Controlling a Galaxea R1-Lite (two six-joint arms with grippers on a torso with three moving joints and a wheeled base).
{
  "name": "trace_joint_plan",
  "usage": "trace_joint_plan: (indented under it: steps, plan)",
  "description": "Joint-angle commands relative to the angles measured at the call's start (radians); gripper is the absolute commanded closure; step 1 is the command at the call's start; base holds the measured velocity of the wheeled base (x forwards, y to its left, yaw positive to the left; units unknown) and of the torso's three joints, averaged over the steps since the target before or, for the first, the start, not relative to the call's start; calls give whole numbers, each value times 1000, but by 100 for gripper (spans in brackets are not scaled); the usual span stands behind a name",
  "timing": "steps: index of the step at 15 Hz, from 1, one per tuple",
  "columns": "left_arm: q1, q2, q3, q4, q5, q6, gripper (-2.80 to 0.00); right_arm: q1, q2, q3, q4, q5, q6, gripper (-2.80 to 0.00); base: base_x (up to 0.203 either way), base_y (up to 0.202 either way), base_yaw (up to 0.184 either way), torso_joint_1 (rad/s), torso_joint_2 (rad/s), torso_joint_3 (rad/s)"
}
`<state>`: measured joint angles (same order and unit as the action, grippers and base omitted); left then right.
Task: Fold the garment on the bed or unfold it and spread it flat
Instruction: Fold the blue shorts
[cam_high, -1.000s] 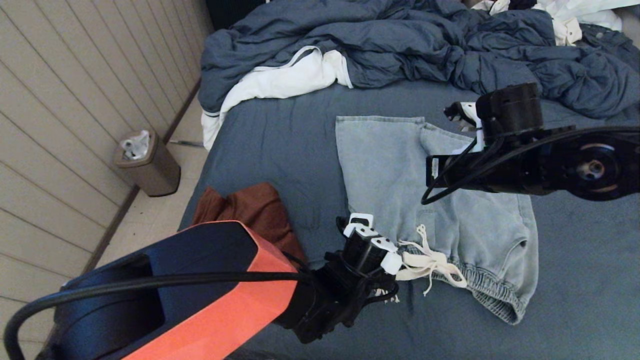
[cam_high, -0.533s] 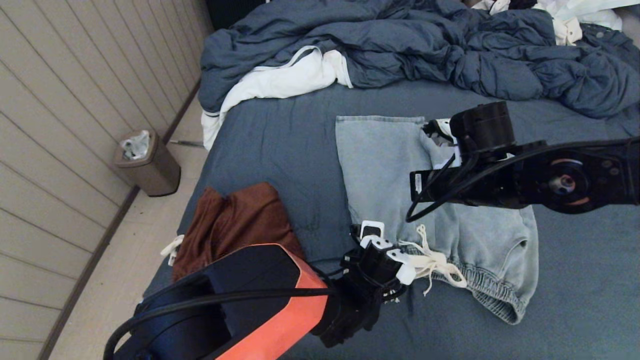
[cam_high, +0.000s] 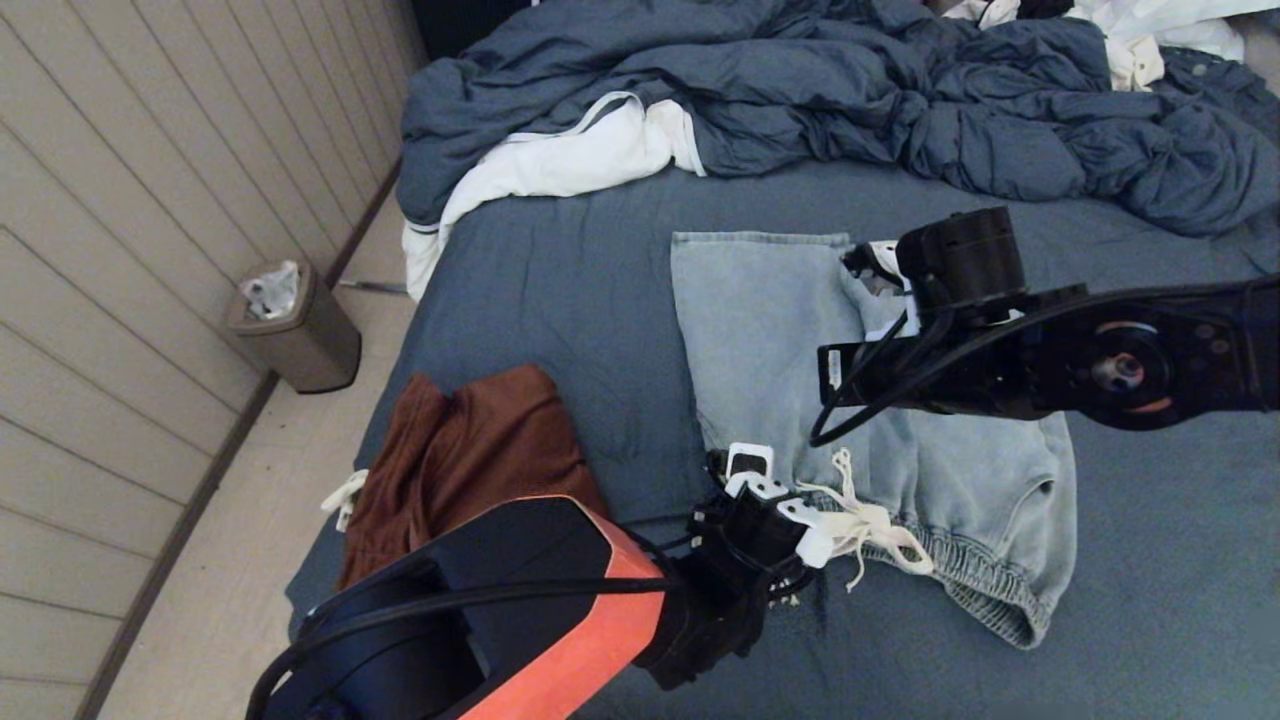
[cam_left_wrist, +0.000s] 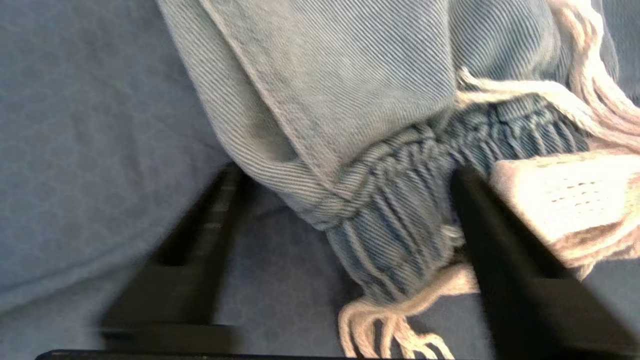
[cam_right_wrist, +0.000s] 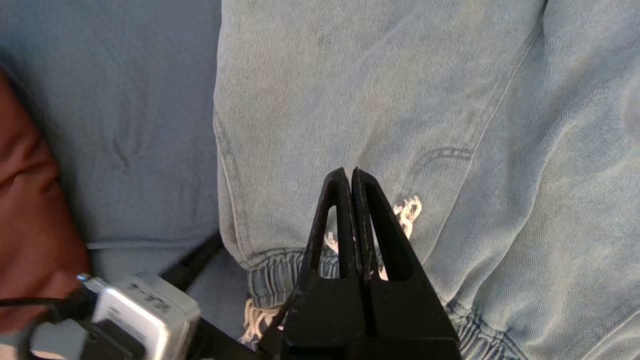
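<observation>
Your left gripper (cam_high: 778, 492) has shifted over the last second: it was off the near-left corner of the shorts (cam_high: 790, 330) and now sits a little further in, at the waistband corner beside the drawstring (cam_high: 868, 527). The left arm's orange housing has slid toward the middle of the head view, uncovering more of the brown garment (cam_high: 470, 450) at the left edge of the bed (cam_high: 560, 290).

Left wrist view: the two fingers (cam_left_wrist: 200, 240) stand apart, one on each side of the gathered waistband (cam_left_wrist: 385, 220), with sheet visible between one finger and the cloth. They straddle the fabric; no pinch yet.

Your right gripper (cam_right_wrist: 351, 180) has barely moved and is still above the far right part of the shorts. Its fingers are pressed together with nothing between them.

The shorts lie on the slate-blue sheet, mid-bed, roughly flat, hem toward the rumpled duvet (cam_high: 820, 90), waistband toward you. The right side near the waistband is bunched.

Judgement: the left arm is set up for a grasp on the waistband corner; closing comes next. Watch that the drawstring does not get caught instead of the denim. The right gripper would have to open before it can take any edge.
</observation>
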<state>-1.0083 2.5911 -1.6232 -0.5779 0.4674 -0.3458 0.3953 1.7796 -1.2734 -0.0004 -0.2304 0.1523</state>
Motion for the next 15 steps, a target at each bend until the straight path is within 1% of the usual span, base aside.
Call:
trace_joint_plan:
  steps: [1, 4, 7, 8, 11, 15]
  plan:
    - [0, 4, -4, 8, 3, 1, 0, 0, 3, 2, -12, -1, -2, 0, 0, 0, 0, 0, 0, 0]
    - [-1, -1, 0, 11, 3, 3, 0, -1, 2, 3, -15, -1, -10, 0, 0, 0, 0, 0, 0, 0]
    - [2, -70, 38, 29, 13, 3, 0, -5, -5, 2, -15, -1, -14, 0, 0, 0, 0, 0, 0, 0]
    - [7, -113, 74, 43, 19, -1, 0, -11, -6, -2, -15, -1, -16, 0, 0, 0, 0, 0, 0, 0]
    - [25, -223, 234, 43, 32, -11, 0, -13, -13, -6, -15, -1, -15, 0, 0, 0, 0, 0, 0, 0]
    - [29, -346, 415, -8, 35, -12, 0, -15, -23, -7, -15, -1, -19, 0, 0, 0, 0, 0, 0, 0]
